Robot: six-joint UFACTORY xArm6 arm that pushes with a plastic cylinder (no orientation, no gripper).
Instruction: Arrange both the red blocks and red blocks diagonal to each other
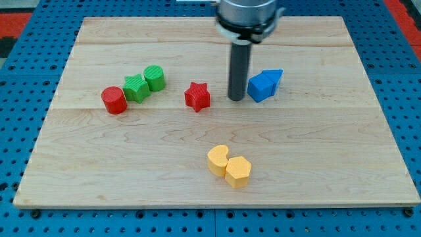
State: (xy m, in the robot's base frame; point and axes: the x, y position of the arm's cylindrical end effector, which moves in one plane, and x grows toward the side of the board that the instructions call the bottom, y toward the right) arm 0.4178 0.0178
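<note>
A red star block (pixel 197 96) sits near the middle of a pale wooden desk (pixel 316 164). It is small, with ribbed sides and stubby points, resting flat. Its partner, a red cylinder block (pixel 114 100), stands upright well off toward the view's left, at nearly the same height in the view. So the two red pieces lie roughly in a row, not yet on a diagonal, and one of them probably needs to shift toward the view's top or bottom.

My tip (pixel 236 98) rests on the desk just beside the red star, on its right in the view, with a small gap between them. It sits between the star and the blue pieces. From that spot, a push toward the view's left would likely drive the star toward the cylinder. There is no pincer on this arm, only a straight dark rod, so no open or closed state can be told.

Two green blocks (pixel 145 83) touch each other just to the upper right of the red cylinder, the nearer one almost against it. Two blue blocks (pixel 264 84) sit together just right of the rod. Two yellow blocks (pixel 229 166) huddle lower down, toward the view's bottom, well apart from the rest.
</note>
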